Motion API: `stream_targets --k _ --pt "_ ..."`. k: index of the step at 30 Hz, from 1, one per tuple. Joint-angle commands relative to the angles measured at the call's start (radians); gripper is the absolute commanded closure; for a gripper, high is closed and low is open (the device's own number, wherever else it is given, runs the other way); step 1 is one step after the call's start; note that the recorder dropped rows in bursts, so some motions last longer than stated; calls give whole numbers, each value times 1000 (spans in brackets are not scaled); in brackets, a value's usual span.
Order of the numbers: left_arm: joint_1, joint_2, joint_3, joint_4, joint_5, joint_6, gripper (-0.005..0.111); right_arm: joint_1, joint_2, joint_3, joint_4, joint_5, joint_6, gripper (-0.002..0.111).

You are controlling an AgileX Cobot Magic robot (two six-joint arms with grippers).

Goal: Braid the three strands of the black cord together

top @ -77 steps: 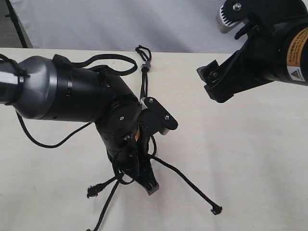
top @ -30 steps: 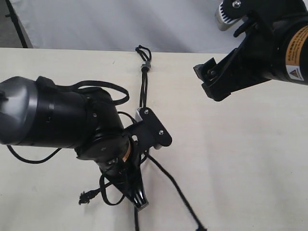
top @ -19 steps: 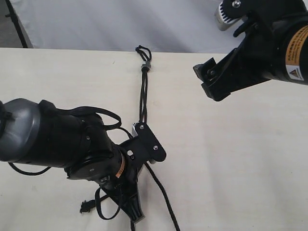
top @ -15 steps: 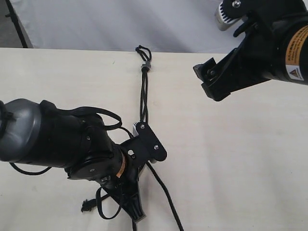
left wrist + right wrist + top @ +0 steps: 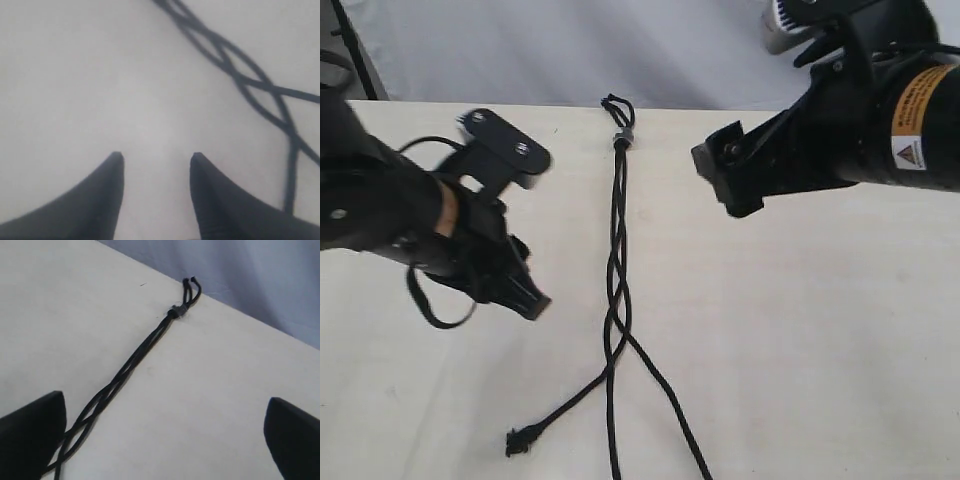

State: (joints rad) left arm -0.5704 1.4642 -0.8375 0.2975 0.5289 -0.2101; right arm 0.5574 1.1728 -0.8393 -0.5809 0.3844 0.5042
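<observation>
The black cord (image 5: 616, 230) is laid on the table (image 5: 800, 340), its long axis running from 12 to 6 o'clock in the exterior view, with the grey band (image 5: 623, 137) at the 12 o'clock end. The three strands (image 5: 610, 325) are loosely crossed midway and splayed toward 7, 6 and 5 o'clock. The left gripper (image 5: 156, 157), at 9 o'clock of the cord, is spread and empty. The right gripper (image 5: 165, 399), at 2 o'clock, is likewise held wide apart with nothing gripped.
</observation>
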Motion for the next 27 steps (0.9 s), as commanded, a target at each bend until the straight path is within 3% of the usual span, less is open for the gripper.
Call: stream_targets --k 1,7,14,24,27 --pt "147 -110 128 1 -69 -24 65 62 83 -5 294 -11 -298 4" --pt "318 -186 269 1 -254 -56 65 225 325 -81 431 126 -452 4" --pt "339 -194 272 1 -265 -60 65 346 554 -183 435 245 -445 11" --pt "339 -194 272 -6 -264 -60 65 363 692 -183 535 261 -442 59" --pt "339 -194 272 -6 -264 -60 65 376 720 -183 540 263 -437 69"
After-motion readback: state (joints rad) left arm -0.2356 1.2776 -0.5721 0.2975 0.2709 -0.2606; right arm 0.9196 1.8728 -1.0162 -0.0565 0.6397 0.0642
